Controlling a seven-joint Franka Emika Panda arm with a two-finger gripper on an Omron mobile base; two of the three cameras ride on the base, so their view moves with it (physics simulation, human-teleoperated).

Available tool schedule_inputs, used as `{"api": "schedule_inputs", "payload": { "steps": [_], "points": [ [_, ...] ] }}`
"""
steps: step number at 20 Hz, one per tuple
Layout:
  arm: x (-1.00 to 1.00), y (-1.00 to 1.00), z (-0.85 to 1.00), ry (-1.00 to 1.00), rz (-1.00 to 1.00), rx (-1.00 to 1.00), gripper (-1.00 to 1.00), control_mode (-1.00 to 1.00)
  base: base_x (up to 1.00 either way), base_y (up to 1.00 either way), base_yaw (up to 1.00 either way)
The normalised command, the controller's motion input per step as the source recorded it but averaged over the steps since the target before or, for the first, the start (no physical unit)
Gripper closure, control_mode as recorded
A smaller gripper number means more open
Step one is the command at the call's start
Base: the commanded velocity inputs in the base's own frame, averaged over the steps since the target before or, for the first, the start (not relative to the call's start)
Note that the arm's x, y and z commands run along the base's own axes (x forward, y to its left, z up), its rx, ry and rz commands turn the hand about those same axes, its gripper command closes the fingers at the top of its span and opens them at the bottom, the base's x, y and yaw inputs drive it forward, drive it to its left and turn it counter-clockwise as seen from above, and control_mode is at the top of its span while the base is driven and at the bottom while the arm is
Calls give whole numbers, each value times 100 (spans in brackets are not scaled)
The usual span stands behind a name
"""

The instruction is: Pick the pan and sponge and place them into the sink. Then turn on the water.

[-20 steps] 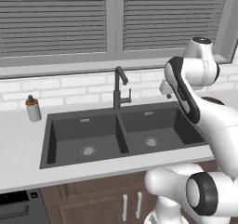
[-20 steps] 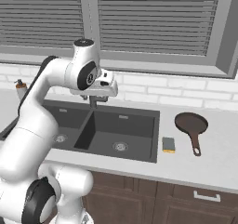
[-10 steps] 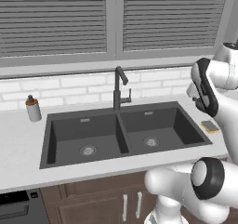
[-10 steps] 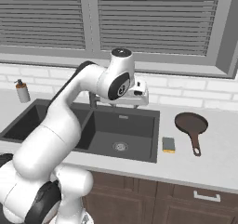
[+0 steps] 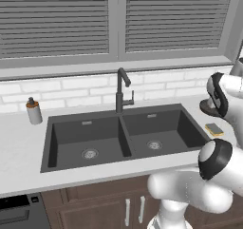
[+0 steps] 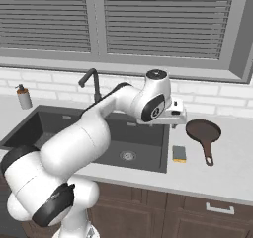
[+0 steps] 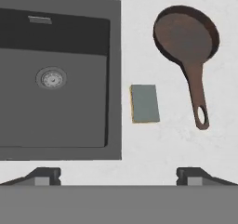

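Your gripper [image 7: 118, 174] hangs with its jaws spread wide and empty above the counter, the sink [image 7: 114, 79] off to their left with both basins bare. The pan [image 7: 186, 35], ahead and right of the jaws, is likely rigid and the heavier piece; take its long thin handle [image 7: 197, 95] near the bowl so it won't tip. The sponge [image 7: 145, 103], straight ahead between the tips beside the sink's edge, should be light and soft; pinch across its short sides.
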Motion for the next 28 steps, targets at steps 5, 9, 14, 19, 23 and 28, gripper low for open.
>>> {"api": "schedule_inputs", "payload": {
  "steps": [5, 9, 14, 19, 23, 28],
  "points": [
    [49, -72, -48, 1, -7, -7, -100, -100, 0, 0, 0],
    [2, -27, -16, 1, 0, 2, -100, -100, 0, 0, 0],
    [0, -15, -9, 1, 0, 9, -100, -100, 0, 0, 0],
    [0, -1, -27, 3, 0, 6, -100, -100, 0, 0, 0],
    [5, 0, -27, 6, 0, 1, -100, -100, 0, 0, 0],
    [18, 0, -25, 5, 0, 0, -100, -100, 0, 0, 0]
  ]
}}
